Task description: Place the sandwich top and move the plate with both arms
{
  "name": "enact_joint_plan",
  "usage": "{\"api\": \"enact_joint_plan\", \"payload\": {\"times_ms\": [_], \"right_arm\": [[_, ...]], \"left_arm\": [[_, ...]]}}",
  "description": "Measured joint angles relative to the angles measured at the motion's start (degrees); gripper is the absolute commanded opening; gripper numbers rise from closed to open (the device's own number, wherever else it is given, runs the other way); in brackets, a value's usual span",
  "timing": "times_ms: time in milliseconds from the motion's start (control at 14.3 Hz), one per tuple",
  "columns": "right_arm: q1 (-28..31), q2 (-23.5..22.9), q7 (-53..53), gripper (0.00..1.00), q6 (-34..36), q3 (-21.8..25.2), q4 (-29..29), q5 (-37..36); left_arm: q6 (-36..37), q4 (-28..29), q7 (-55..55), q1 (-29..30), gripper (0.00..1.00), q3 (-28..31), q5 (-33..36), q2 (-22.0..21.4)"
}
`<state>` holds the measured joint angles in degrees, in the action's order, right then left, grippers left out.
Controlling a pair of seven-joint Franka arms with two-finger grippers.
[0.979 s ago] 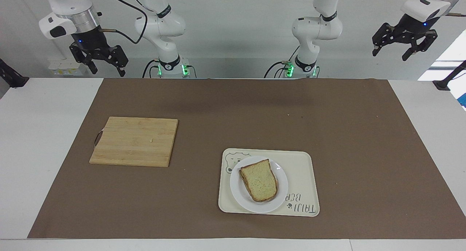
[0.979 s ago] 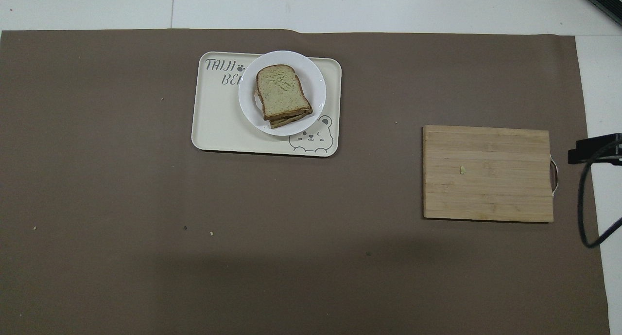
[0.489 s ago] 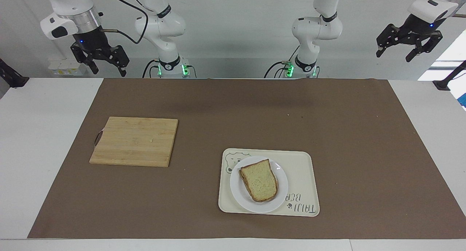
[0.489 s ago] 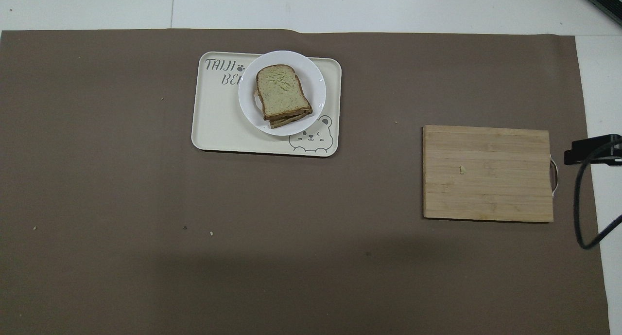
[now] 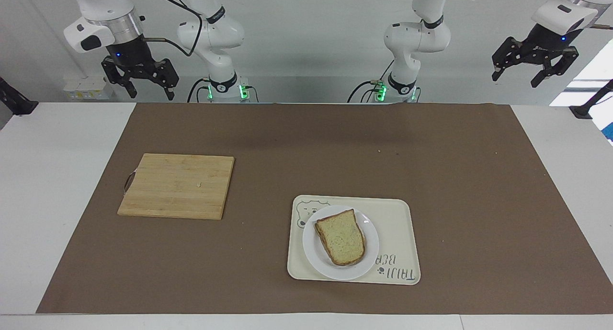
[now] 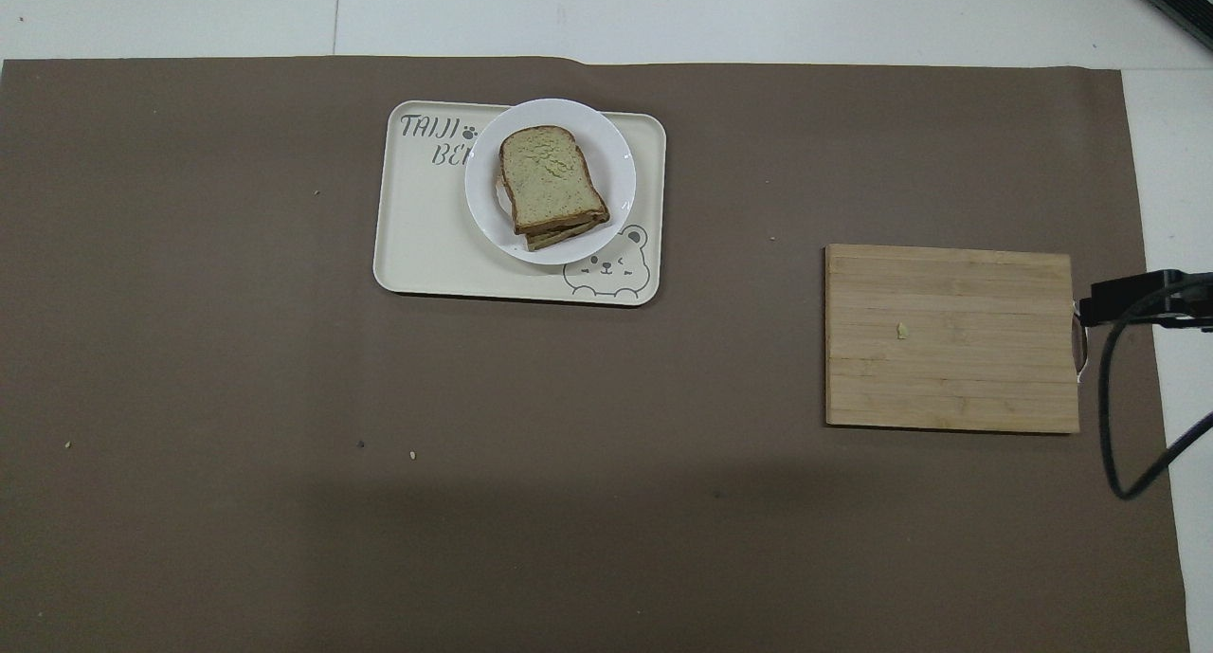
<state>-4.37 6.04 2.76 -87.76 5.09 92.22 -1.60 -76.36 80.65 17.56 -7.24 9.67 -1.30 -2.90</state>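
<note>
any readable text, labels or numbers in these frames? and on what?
"TAIJI": printed on the cream tray, in the corner farthest from the robots.
"BE...": second line under it; the rest is hidden by the white plate.
Nothing else reads: none on the cutting board.

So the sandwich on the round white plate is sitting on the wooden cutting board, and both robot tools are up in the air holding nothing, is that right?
Not quite. The round white plate with the tan bread slice on top stands on the cream rectangular tray with a bear drawing, not on the bamboo cutting board, which lies apart toward the right arm's end; the facing view shows this. The left tool and right tool do hang open, holding nothing.
</note>
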Motion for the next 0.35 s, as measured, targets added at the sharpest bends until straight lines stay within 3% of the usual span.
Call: {"api": "enact_joint_plan", "payload": {"times_ms": [350], "right_arm": [[0.0,0.0,-0.3,1.0,0.0,0.0,0.1,0.0]], "left_arm": [[-0.2,0.0,-3.0,0.0,1.0,0.0,0.0,0.0]]}}
